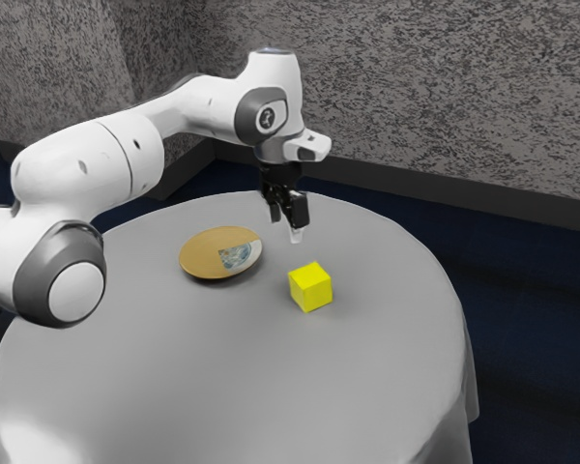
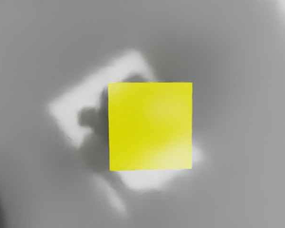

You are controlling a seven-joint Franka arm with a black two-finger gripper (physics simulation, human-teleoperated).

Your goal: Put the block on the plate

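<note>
Above the table, my black gripper [image 1: 286, 226] points down in the exterior view, its two fingers apart with nothing between them. The yellow block [image 1: 310, 287] rests on the table, lower than the fingertips and slightly toward the exterior view's right, not touching them. In the wrist view the block [image 2: 150, 126] appears from above as a square. A round tan plate [image 1: 205, 255] with a blue-and-white patch lies on the table toward the exterior view's left of the block, apart from it.
The round table [image 1: 232, 377] has a grey cloth hanging over its edge. Bare cloth separates the plate from the block. A speckled grey wall [image 1: 445, 87] stands beyond the table.
</note>
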